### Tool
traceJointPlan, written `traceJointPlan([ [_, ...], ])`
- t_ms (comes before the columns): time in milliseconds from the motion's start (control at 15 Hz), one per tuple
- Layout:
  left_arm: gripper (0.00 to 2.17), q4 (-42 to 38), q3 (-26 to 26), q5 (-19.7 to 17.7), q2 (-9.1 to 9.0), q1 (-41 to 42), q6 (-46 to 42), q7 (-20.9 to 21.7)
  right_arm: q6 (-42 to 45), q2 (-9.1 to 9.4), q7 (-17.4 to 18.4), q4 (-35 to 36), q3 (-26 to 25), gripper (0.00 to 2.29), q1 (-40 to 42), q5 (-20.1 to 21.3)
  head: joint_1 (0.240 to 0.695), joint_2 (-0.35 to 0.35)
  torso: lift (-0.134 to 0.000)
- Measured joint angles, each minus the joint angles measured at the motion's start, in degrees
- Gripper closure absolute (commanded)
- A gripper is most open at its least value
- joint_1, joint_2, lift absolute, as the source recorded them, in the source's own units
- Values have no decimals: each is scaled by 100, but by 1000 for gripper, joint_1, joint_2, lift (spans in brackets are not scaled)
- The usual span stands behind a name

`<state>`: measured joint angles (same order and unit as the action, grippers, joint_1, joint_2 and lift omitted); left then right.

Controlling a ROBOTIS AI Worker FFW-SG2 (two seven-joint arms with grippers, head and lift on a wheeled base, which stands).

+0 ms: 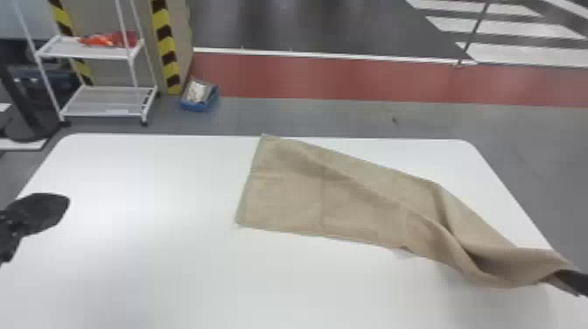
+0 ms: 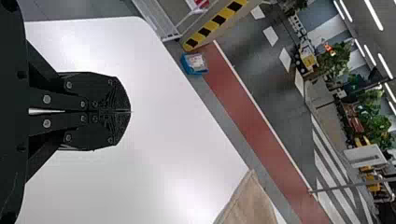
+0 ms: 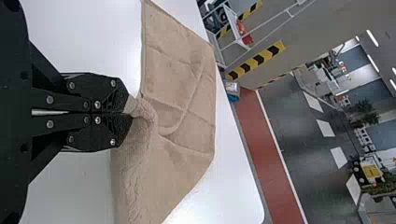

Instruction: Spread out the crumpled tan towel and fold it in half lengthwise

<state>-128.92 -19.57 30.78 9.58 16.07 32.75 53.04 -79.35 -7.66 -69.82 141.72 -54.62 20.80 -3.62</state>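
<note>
Work surface: white table [image 1: 131, 284] with rounded far corners stood before the robot, on a grey floor.
Floor marking: red band [image 1: 328, 78] ran beyond the table, bordered on its far side by a white line; white stripes [image 1: 503, 52] lay past it toward the robot's right.
Rear left: white shelf unit [image 1: 87, 53] carried an orange-red item [image 1: 109, 40] on its upper shelf. Beside the unit rose a pillar [image 1: 177, 52] with yellow-and-black banding.
Floor container: blue box [image 1: 199, 105] rested at the foot of the pillar, with pale contents inside.
Towel, position: tan towel [image 1: 284, 192] extended from the middle of the table toward the robot's near right. One corner of its left end reached the table's far edge.
Towel, condition: the left portion lay mostly flat, with creases across it; the right portion narrowed into a deep, twisted fold.
Right gripper: right gripper [image 1: 571, 281], at the robot's near right, had its fingers closed on the gathered towel. In the right wrist view I saw the cloth pinched between the fingertips.
Left gripper: left gripper [image 1: 63, 205] was above the table's left side, well apart from the towel. Its fingertips met, with nothing between them.
</note>
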Motion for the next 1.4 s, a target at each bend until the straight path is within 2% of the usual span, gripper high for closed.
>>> traceJointPlan([
  [133, 360, -91, 125, -383, -33, 408, -209, -114, 255, 160, -31, 35, 22, 1997, 124, 1, 695, -126, -124],
  [200, 313, -100, 360, -535, -53, 568, -389, -285, 282, 205, -26, 45, 44, 1997, 138, 13, 695, -175, -124],
  [267, 302, -70, 682, -566, -65, 681, -753, -469, 290, 250, -23, 64, 73, 1997, 142, 33, 695, -212, -124],
  [333, 201, 4, 993, -479, -69, 717, -1161, -577, 291, 297, -22, 96, 101, 1997, 143, 57, 695, -254, -124],
  [467, 161, 378, 1701, 35, -62, 520, -2232, -697, 293, 397, -22, 141, 135, 1997, 145, 102, 695, -350, -124],
  [600, 215, 930, 2236, 640, 21, 33, -2892, -630, 280, 450, -22, 147, 135, 1997, 173, 135, 695, -350, -124],
  [867, 275, 1721, 3015, 1408, 357, -951, -3041, -170, 262, 523, -18, 163, 93, 1997, 222, 181, 695, -350, -124],
  [1133, 333, 2399, 3690, 1775, 462, -1891, -3026, 572, 215, 573, -4, 177, 184, 1997, 223, 261, 695, -350, -124],
  [1400, 336, 3060, 4341, 1946, 382, -2761, -2857, 903, 184, 613, 4, 198, 229, 1997, 223, 361, 695, -350, -124],
])
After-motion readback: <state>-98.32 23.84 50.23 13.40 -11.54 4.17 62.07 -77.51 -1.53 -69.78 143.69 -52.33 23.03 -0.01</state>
